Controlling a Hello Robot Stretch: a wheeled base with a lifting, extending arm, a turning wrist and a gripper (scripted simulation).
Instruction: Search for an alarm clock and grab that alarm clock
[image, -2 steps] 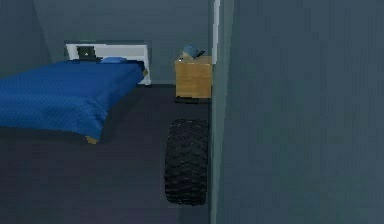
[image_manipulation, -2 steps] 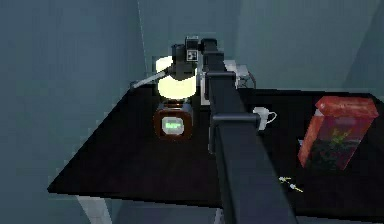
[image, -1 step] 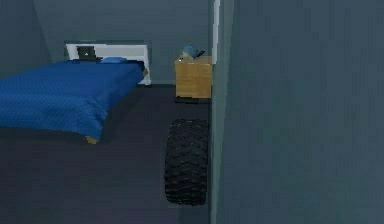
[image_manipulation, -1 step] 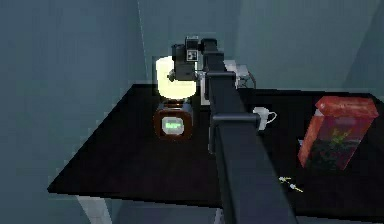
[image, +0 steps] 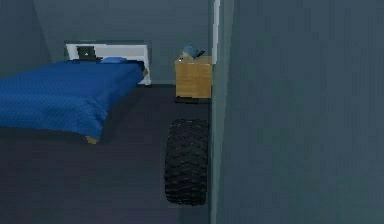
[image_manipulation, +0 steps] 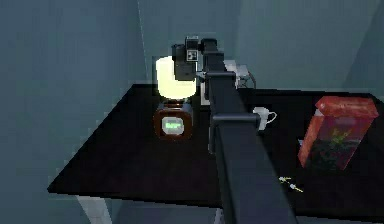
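Clock (image_manipulation: 176, 122) before lamp (image_manipulation: 174, 80) — mug (image_manipulation: 263, 117) right

The forward view looks ahead and somewhat down into a bedroom. A grey wall (image: 300, 110) stands very near on its right half with a tire (image: 186, 160) close at its foot, while the bed (image: 60, 95) and nightstand (image: 193, 78) lie farther off. The arm side view looks out sideways and down over a dark tabletop (image_manipulation: 110, 150) at close range, and the arm (image_manipulation: 240, 140) rises from its bottom edge. Whether the two views share any part cannot be told.
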